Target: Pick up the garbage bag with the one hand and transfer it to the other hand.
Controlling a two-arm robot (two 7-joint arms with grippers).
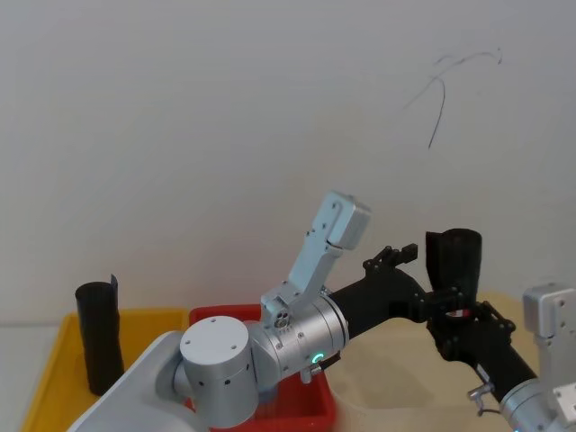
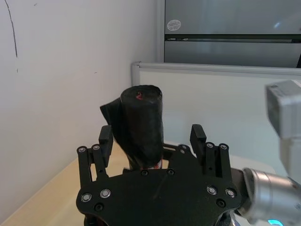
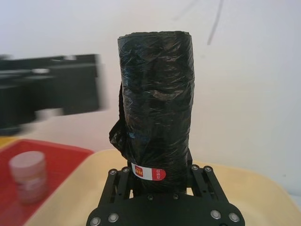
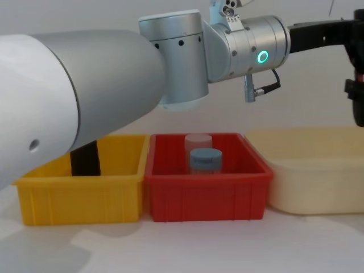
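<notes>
Above the cream bin [image 4: 313, 182], the right gripper [image 3: 157, 188] has the garbage bag [image 3: 155, 103] clamped low down, right at the red-and-white label [image 3: 148, 173]. The roll stands upright, with most of its length clear above the grip. A loose flap of film hangs off one side.

The left gripper [image 2: 151, 137] reaches across from my left at bag height. Its fingers [image 2: 198, 135] are spread wide, one to either side of the roll as the left wrist view shows it. One finger sits just beside the flap and the other stands apart from the bag. In the right wrist view I see the left gripper just beside the bag with a gap between them. I cannot tell whether the roll is between the left fingertips or just past them. The left fingers are not closed on it.

Chest view: the red bin [image 4: 205, 187] sits in the middle and holds a pale container [image 4: 198, 141] and a blue-grey container [image 4: 205, 159]. The yellow bin [image 4: 79, 190] is on its left, touching it, with a second black roll [image 4: 85, 160] standing upright inside. The cream bin sits just beside the red one on the right.
</notes>
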